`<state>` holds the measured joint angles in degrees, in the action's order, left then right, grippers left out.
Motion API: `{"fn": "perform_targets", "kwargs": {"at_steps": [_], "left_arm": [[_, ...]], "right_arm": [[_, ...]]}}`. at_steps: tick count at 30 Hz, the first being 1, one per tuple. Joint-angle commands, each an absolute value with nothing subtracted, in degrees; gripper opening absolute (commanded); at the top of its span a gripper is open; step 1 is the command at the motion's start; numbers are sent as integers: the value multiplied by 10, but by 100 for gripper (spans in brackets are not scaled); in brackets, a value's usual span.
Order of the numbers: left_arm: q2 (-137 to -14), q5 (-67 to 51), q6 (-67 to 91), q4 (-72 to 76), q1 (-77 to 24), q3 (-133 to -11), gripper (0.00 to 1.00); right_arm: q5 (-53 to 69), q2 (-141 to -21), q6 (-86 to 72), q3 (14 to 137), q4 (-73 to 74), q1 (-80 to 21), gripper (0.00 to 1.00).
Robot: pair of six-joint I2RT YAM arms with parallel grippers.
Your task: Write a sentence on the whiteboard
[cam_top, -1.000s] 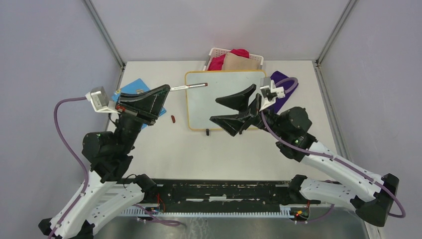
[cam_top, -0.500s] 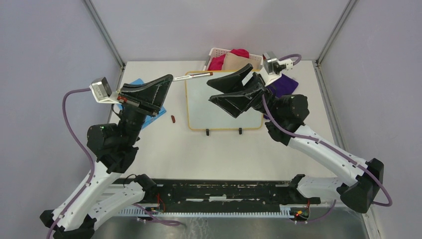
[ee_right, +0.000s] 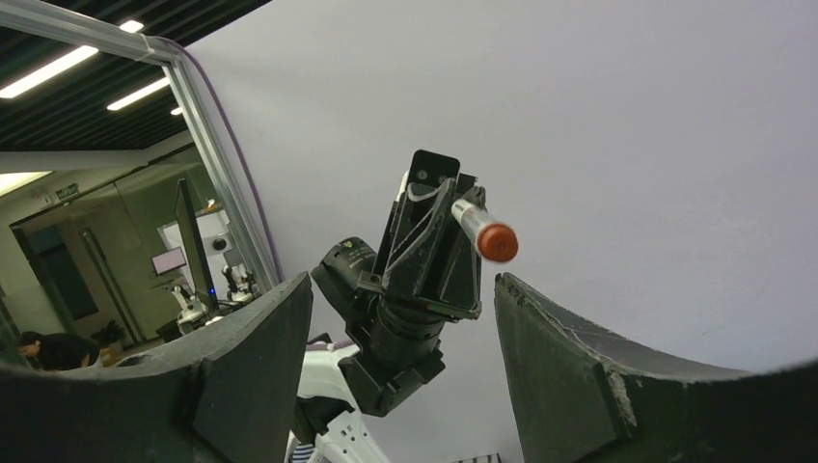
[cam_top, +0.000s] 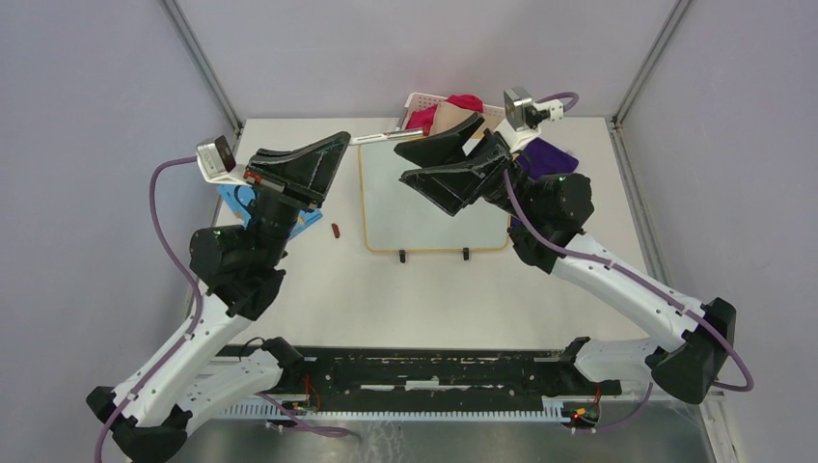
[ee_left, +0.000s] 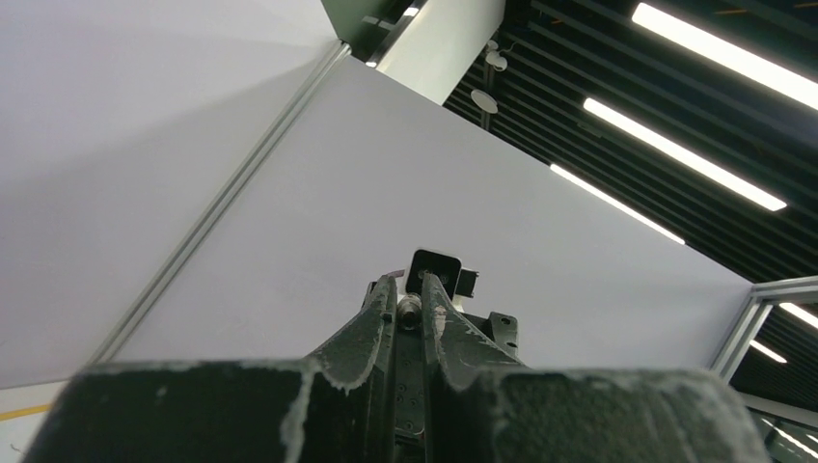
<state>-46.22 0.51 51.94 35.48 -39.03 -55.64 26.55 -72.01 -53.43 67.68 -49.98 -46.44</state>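
Left end effector [cam_top: 342, 141], jaws narrow, pinches the marker [cam_top: 391, 136] by its barrel. I hold it level in the air above the far-left corner of the whiteboard [cam_top: 434, 231]. My right end effector [cam_top: 399, 161] hangs wide and empty above the whiteboard's far half, with the marker's red end aimed into the gap. To my eye, this pose is for passing the marker across or pulling something off its end before any writing begins.

The whiteboard lies flat on the pale tabletop [cam_top: 318, 289], its near edge on small black feet. The part I can see is blank, with no sentence on it yet, though my right end effector hides part of the far half. A small red piece [cam_top: 336, 230], possibly the cap, rests just left of the whiteboard. A blue board [cam_top: 233, 201] lies farther left, under my arm. Beyond the whiteboard's far edge stands a white basket [cam_top: 417, 97] of red and tan cloths, and a purple cloth [cam_top: 552, 154] sits at the far-right corner. Plain grey walls [cam_top: 386, 48] on metal posts close the cell. Ceiling strip lights [ee_left: 675, 154] show above them.
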Motion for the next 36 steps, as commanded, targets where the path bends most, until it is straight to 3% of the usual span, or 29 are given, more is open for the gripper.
{"fn": "perform_targets", "kwargs": {"at_steps": [1,14,19,36], "left_arm": [[-468,-21,549,403,-392,-557,2],[-493,-48,574,437,-392,-542,2],[-492,-47,568,407,-392,-545,2],[-490,-47,561,379,-392,-541,2]], "right_arm": [[254,-722,-529,717,-499,-465,74],[225,-724,-475,774,-341,-459,70],[241,-719,-474,778,-319,-453,63],[273,-705,-502,761,-374,-448,56]]}}
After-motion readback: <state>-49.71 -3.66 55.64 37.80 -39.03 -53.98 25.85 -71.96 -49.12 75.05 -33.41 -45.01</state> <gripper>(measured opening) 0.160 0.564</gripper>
